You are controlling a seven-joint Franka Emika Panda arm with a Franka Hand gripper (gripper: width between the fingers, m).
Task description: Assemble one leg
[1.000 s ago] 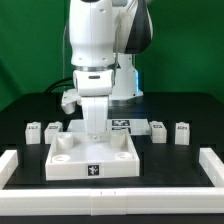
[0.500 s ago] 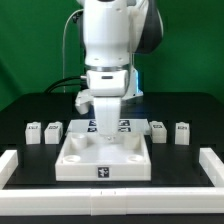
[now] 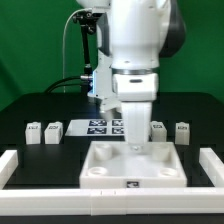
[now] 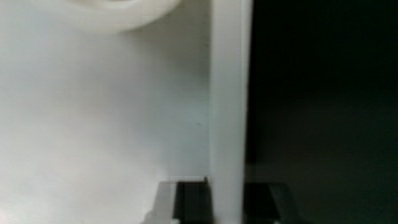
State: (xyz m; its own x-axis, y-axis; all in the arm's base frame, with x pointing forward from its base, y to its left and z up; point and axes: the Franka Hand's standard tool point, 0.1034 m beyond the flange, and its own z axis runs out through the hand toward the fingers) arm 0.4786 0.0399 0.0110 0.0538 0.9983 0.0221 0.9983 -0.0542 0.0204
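Two small white legs [image 3: 34,131] with tags stand on the exterior view's left, and two more [image 3: 158,128] stand on its right. The large flat white panel [image 3: 110,168] with round corner holes lies at the front middle. My gripper [image 3: 137,143] reaches down onto the panel's far middle part and is shut on its edge. In the wrist view the dark fingers [image 4: 191,203] straddle the panel's thin wall [image 4: 228,100]. My gripper [image 4: 228,203] touches no leg.
The marker board [image 3: 103,125] lies behind the panel. A white rail frame [image 3: 16,166] runs along the left, front and right [image 3: 211,164] of the work area. The right legs stand close behind the panel's far right corner.
My gripper has moved toward the exterior view's right and nearer the camera, and the panel has slid along with it. The legs have not moved.
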